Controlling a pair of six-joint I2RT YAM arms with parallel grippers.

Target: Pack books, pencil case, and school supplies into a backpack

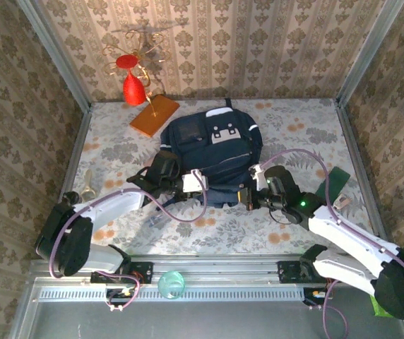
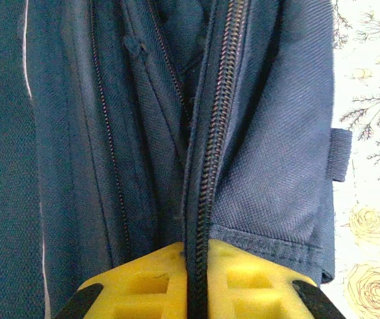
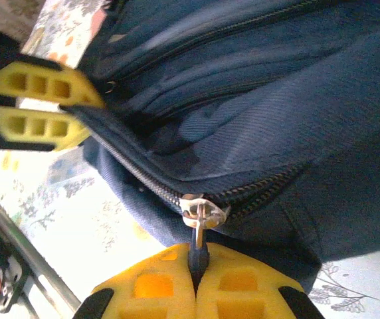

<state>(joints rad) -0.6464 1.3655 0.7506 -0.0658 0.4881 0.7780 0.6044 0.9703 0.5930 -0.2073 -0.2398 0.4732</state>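
backpack [image 1: 212, 152] | lies flat mid-way across floral table [image 1: 117, 152], near end toward arms | left gripper [image 2: 196, 282] clamped on its zipper edge | right gripper [image 3: 195, 276] pinching zipper pull [image 3: 197, 247] | zip open right of slider

Left arm [image 1: 110, 205]: white shell links, black joint housings, large black shoulder block [image 1: 64, 244]. The left cable [image 1: 188, 219], lilac, runs along it and hangs in a loop near the wrist.

Right arm [image 1: 350, 240]: same white-and-black build. The right cable [image 1: 297, 150], also lilac, arches over the wrist. One green indicator light [image 1: 303, 204] is lit.

Left gripper [image 2: 196, 256]: yellow moulded jaws with square recesses and black mounts at the outer corners.

Right gripper [image 3: 195, 256]: identical yellow recessed jaws with black mounts on either side.
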